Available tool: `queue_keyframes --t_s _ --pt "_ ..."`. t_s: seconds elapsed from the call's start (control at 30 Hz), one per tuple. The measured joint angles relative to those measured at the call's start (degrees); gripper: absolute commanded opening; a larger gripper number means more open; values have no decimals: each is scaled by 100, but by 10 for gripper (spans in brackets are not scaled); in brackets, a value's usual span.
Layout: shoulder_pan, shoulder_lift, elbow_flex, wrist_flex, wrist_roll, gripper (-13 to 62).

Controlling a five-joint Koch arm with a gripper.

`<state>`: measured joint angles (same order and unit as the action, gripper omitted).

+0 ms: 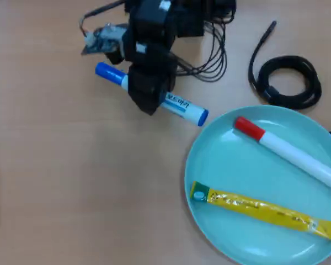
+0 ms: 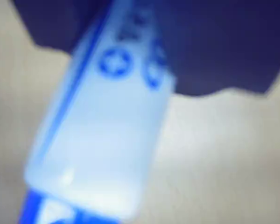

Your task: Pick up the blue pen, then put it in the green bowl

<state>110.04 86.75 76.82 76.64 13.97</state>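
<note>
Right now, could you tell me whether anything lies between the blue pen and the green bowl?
Nothing visible does: bare table separates the blue pen from the green bowl. Inside the bowl, a red-capped marker and a yellow sachet take up space, leaving free patches.

Non-task items, overhead view: a white marker with a red cap (image 1: 287,150) lies diagonally in the upper part of a pale dish at the table's right edge; below it in the same dish, a long yellow sachet (image 1: 263,210), slanting down toward the right. A coiled black cable (image 1: 289,83) rests on the wooden table (image 1: 71,182) near its upper right corner
</note>
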Motion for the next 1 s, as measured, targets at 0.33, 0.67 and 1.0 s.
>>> queue_keyframes --t_s 0.33,0.67,1.0 --pt "-694 932 0 -229 -9 -62" --pt "-1784 1327 0 -299 -105 -62" --pt "-2716 1327 0 -1187 -105 -62"
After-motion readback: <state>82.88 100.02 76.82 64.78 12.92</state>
